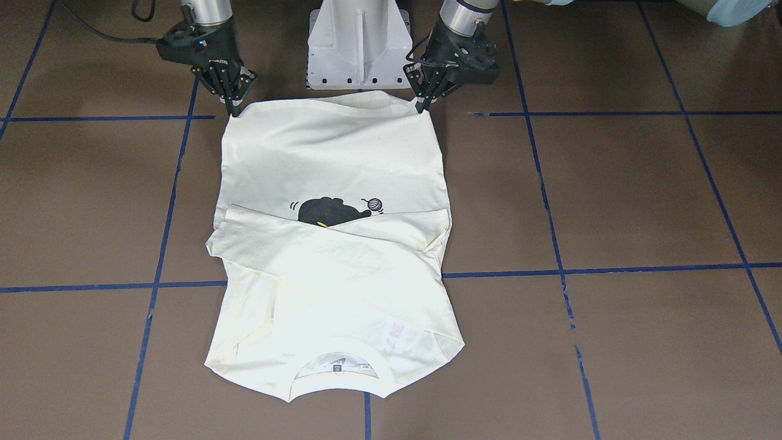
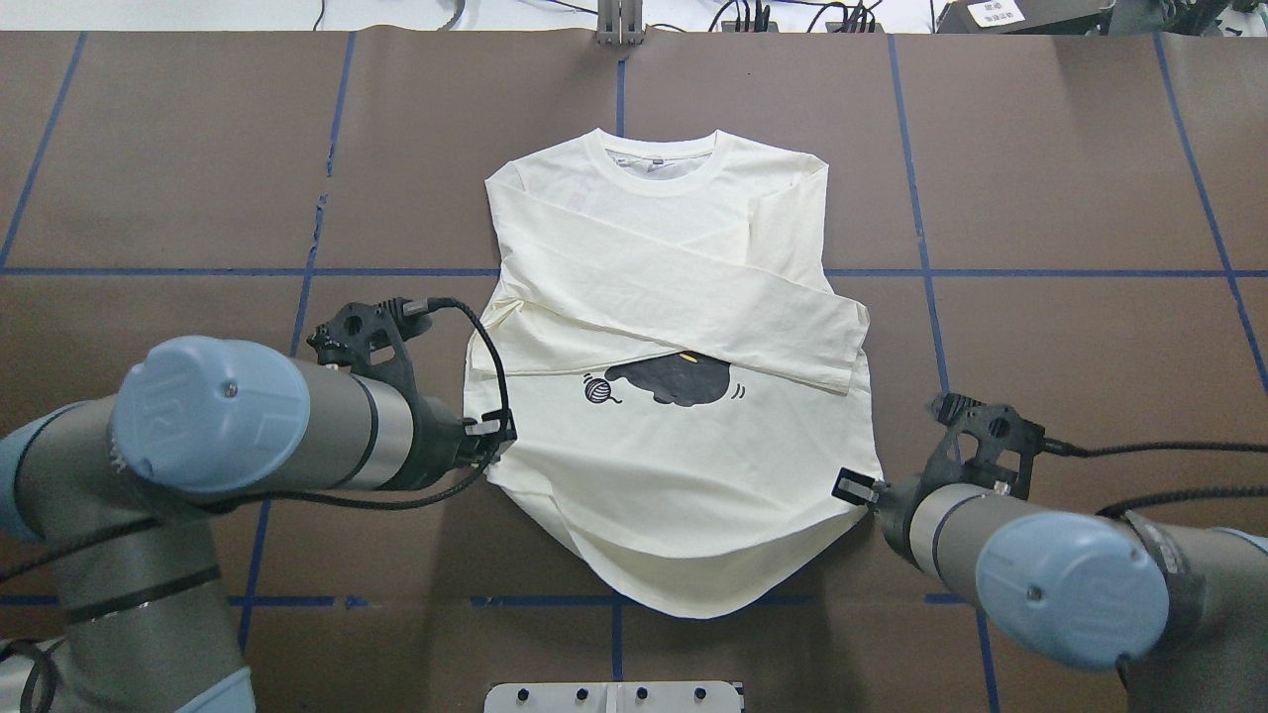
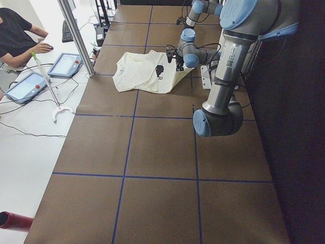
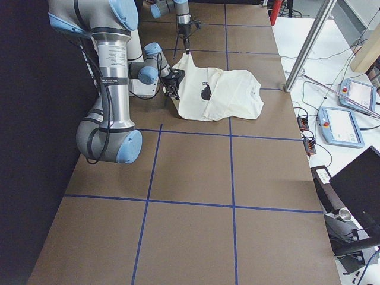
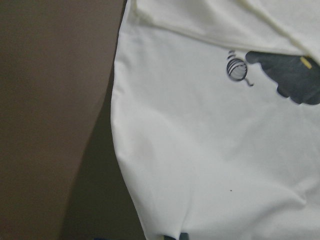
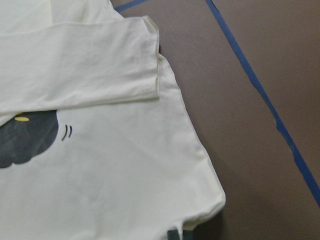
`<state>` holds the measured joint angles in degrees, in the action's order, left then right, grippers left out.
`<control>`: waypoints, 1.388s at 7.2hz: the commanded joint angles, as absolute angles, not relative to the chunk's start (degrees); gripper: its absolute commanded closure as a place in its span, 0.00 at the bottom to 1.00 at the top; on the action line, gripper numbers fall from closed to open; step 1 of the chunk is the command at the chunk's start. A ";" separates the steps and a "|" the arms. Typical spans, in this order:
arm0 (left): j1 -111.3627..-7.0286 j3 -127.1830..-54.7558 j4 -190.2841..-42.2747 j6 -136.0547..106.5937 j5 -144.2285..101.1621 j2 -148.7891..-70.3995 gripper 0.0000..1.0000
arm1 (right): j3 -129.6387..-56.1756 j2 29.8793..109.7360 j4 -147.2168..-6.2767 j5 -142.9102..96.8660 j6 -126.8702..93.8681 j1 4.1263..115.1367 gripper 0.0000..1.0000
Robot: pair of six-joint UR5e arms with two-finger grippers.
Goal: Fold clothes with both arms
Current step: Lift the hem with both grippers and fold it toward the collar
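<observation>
The cream long-sleeved T-shirt [image 1: 330, 153] lies flat on the brown table, collar [image 2: 659, 158] at the far side. Both sleeves are folded across the chest and half cover the black cat print [image 2: 679, 379]. My left gripper [image 1: 420, 110] is shut on the hem corner on my left; the cloth fills the left wrist view [image 5: 210, 150]. My right gripper [image 1: 235, 111] is shut on the other hem corner [image 6: 210, 210]. Both corners look slightly lifted. From overhead the left gripper [image 2: 492, 441] and the right gripper [image 2: 857, 487] sit at the shirt's near edges.
The white pedestal [image 1: 359, 43] stands just behind the hem, between the arms. Blue tape lines [image 1: 611, 269] cross the brown table [image 2: 1090, 198]. A seated operator [image 3: 15, 35], tablets [image 3: 68, 63] and a metal post [image 3: 76, 35] are beyond the table's far side.
</observation>
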<state>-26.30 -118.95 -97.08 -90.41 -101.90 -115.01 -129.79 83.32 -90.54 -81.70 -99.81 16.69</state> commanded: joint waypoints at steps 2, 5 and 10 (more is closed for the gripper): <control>-36.54 -100.17 -102.62 -86.32 -103.97 -125.22 1.00 | -108.02 65.19 -90.44 -94.81 -84.68 38.97 1.00; -42.17 -80.48 -116.49 -81.76 -103.45 -131.21 1.00 | -85.42 54.18 -83.98 -95.19 -79.98 45.95 1.00; -43.42 -69.02 -124.71 -78.05 -98.70 -134.11 1.00 | -72.43 47.73 -77.96 -96.15 -77.43 47.90 1.00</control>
<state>-43.36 -71.32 -124.04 -78.31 -98.90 -132.60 -73.66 48.63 -78.14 -96.15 -77.60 47.85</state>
